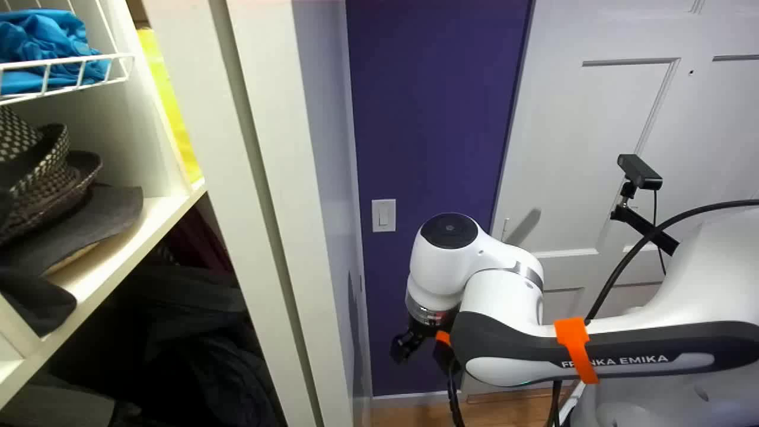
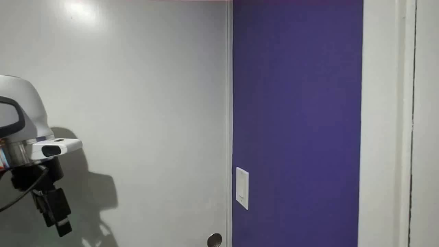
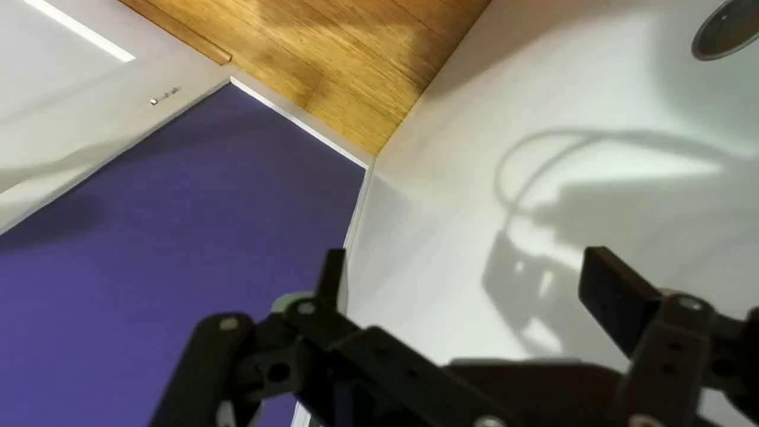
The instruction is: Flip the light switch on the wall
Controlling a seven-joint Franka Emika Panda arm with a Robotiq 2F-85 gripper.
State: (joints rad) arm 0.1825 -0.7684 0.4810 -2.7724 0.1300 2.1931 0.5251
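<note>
The light switch (image 1: 383,215) is a small white plate with one rocker. It is on the deep purple wall (image 1: 436,118), close to the wall's left edge. It also shows in an exterior view (image 2: 242,188), right of a white panel edge. Which way the rocker is tipped is too small to tell. My gripper (image 1: 400,351) is black and points downward, lower than the switch and apart from it. In an exterior view the gripper (image 2: 59,227) is far left of the switch. In the wrist view the gripper's fingers (image 3: 465,261) stand wide apart with nothing between them; the switch is out of view there.
A flat white panel (image 2: 144,103) with a round metal pull (image 2: 214,239) stands beside the purple wall. A white paneled door (image 1: 616,118) is behind the arm. A black camera (image 1: 640,172) on a mount is near the arm. Shelves with hats (image 1: 47,178) are at far left.
</note>
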